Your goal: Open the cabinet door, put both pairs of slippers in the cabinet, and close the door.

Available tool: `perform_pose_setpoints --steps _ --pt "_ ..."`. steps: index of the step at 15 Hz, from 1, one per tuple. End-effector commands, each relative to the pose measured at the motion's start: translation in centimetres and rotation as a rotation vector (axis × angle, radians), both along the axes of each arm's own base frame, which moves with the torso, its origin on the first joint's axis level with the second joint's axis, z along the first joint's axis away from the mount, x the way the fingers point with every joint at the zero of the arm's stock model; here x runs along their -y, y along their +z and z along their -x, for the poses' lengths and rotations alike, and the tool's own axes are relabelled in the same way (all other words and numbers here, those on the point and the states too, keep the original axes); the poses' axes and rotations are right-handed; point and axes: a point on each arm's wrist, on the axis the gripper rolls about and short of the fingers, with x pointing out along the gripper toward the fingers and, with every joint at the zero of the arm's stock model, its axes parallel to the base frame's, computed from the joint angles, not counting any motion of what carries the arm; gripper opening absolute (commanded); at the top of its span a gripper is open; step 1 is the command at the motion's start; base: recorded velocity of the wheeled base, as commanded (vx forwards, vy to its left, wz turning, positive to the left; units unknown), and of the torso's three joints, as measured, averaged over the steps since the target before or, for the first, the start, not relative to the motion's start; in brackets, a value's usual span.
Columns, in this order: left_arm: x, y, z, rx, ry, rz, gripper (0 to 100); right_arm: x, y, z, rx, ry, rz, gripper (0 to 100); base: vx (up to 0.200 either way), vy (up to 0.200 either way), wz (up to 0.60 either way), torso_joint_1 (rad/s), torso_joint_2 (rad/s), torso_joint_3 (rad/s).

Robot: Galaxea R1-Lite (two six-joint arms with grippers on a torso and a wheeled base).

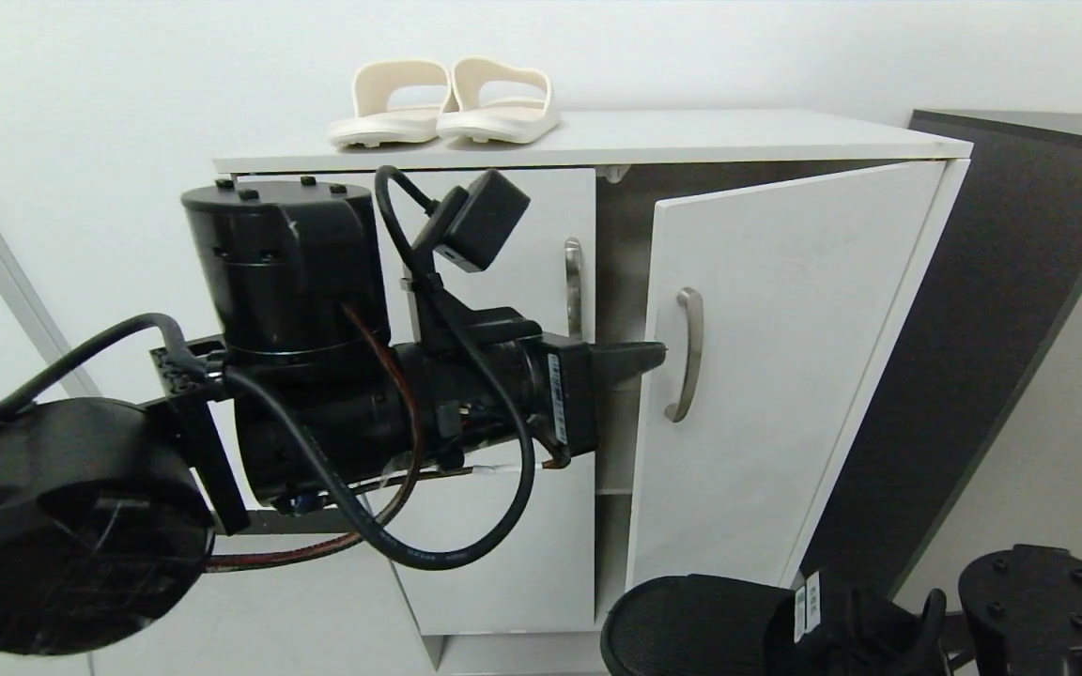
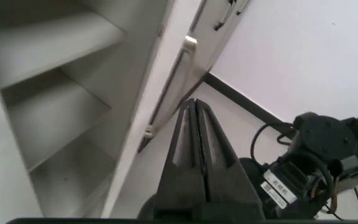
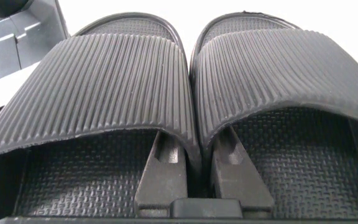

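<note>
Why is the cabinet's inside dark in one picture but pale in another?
Head view: the cabinet interior sits shaded behind the half-open right door. Left wrist view: that camera looks straight in, so the shelves show pale. Right wrist view: straps of the black slippers shadow their footbeds.

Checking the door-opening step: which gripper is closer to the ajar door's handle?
Left. The left gripper sits at the edge of the door, just beside the handle. The right gripper is low, below the door, holding the black slippers.

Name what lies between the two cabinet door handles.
Head view: between the left handle and right handle lies the cabinet's dark opening, crossed by the left gripper.
</note>
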Motion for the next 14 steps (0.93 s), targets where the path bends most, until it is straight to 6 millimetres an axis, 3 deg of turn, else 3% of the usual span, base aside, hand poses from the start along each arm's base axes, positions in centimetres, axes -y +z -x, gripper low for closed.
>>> perform_pose_setpoints --steps 1,3,6,8,11,14 --pt "-1.4 0.7 -0.1 0.016 0.037 0.016 0 0.0 0.0 0.1 0.002 0.005 0.0 0 0.0 0.0 0.0 0.0 0.0 0.0" --pt "-1.8 0.3 -1.3 0.004 0.058 0.01 0 -0.1 0.0 0.2 0.004 0.008 -0.001 0 0.0 0.0 0.0 0.0 0.0 0.0" --pt "-0.6 -0.3 -3.0 -0.01 0.05 0.011 0 -0.1 0.0 0.3 0.003 0.012 0.001 0 0.0 0.0 0.0 0.0 0.0 0.0" --pt "0.9 -0.8 -5.0 -0.016 0.052 0.049 0 -0.1 0.0 0.3 0.003 0.01 0.002 0 0.0 0.0 0.0 0.0 0.0 0.0" --pt "1.5 -1.5 -7.6 -0.003 0.086 0.072 0 -0.1 0.0 0.3 0.002 0.01 0.004 0 0.0 0.0 0.0 0.0 0.0 0.0" --pt "1.5 -1.5 -7.7 -0.028 0.09 0.089 0 -0.2 -0.1 0.4 -0.002 0.015 0.009 0 -0.133 0.0 0.0 0.002 0.01 0.003"
